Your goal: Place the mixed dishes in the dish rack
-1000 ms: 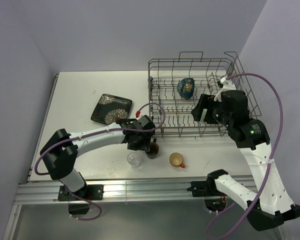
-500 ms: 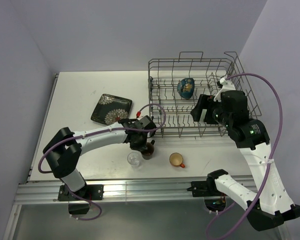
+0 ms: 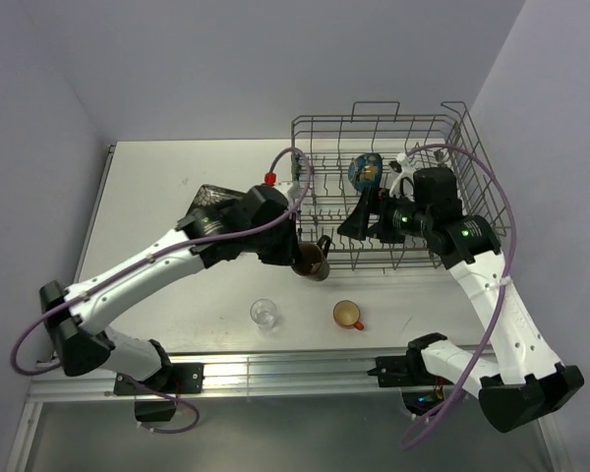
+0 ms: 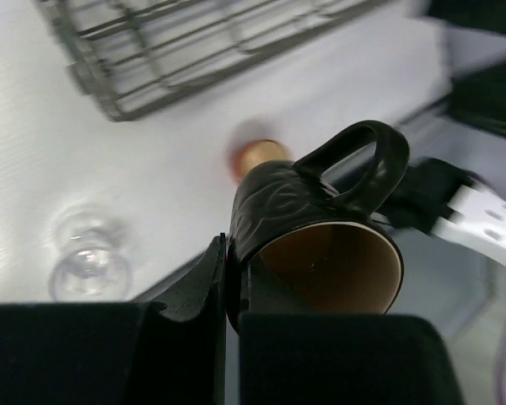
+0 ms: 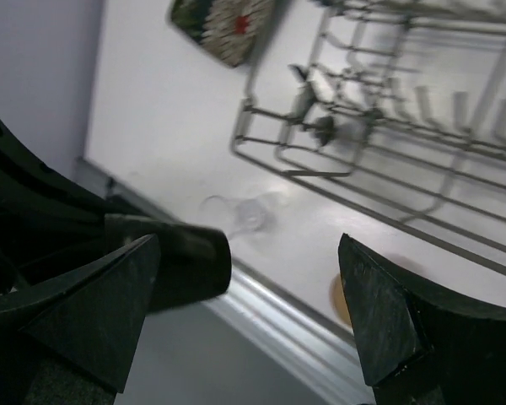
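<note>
**Operator:** Checking the jaws first: what is their state?

**Technician:** The left gripper (image 4: 233,287) is clamped on the wall of the dark brown mug (image 4: 320,245), one finger inside the mouth and one outside, on the side away from the handle. The jaws of the right gripper (image 5: 244,304) stand wide apart with nothing between them, above the middle rows of the dish rack (image 3: 324,120).

**Operator:** Where is the mug?

**Technician:** It is off the table and tilted, just outside the rack's near-left corner. The dark-blue bowl (image 3: 366,172) sits inside the rack, toward its far wall. The small clear glass (image 3: 264,313) and the small orange mug (image 3: 347,315) stand on the table, on the rack's near side.

**Operator:** How will the mug handle?

**Technician:** Judged stiff, glazed and probably slippery, breakable, and fairly heavy for a one-wall pinch, so it may pivot. The rim wall is a sound hold. Keep the handle clear of the tines.
</note>
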Action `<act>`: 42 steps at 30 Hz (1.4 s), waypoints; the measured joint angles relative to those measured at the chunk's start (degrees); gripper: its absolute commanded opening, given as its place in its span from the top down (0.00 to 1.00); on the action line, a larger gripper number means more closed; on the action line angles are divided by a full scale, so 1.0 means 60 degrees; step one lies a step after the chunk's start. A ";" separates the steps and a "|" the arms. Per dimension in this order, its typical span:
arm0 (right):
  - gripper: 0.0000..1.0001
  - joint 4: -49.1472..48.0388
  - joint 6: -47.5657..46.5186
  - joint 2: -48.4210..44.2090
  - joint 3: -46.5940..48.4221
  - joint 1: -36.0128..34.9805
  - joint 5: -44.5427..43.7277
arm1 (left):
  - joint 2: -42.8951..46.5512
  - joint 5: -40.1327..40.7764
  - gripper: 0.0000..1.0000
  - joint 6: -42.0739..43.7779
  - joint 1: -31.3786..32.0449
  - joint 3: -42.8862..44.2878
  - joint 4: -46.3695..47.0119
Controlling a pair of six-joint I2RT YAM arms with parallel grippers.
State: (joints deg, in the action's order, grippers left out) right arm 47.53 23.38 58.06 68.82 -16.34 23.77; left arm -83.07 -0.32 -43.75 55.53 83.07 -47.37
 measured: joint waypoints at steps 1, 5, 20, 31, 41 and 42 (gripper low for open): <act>0.08 -0.0146 0.0117 0.0135 0.0000 0.0000 0.0521 | 0.0266 -0.0299 1.00 0.0029 -0.0011 0.0058 0.0076; 0.09 -0.1107 0.0936 0.0448 -0.0233 0.0073 0.2495 | 0.1290 -0.1807 1.00 0.0109 -0.0273 -0.0069 0.0994; 0.12 -0.6379 0.5209 -0.0182 -0.1887 0.0568 0.5406 | 0.2055 -0.7289 1.00 -0.2914 -0.3213 -0.2004 0.6277; 0.13 -0.9792 0.7606 -0.0321 -0.1923 0.0780 0.5370 | 0.1417 -0.8506 1.00 -0.7617 -0.3949 -0.3508 1.2225; 0.16 -1.0961 0.8553 0.0109 -0.1603 -0.0215 0.5326 | 0.0867 -0.8262 1.00 -0.8918 -0.4044 -0.3555 1.3868; 0.17 -1.0990 0.8572 0.0113 -0.1570 -0.0346 0.5340 | 0.0867 -0.8193 1.00 -0.8918 -0.4058 -0.3555 1.3865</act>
State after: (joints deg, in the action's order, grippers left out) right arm -18.41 74.81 58.74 59.40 -18.41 55.81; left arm -77.87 -49.47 -97.25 31.18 61.73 35.81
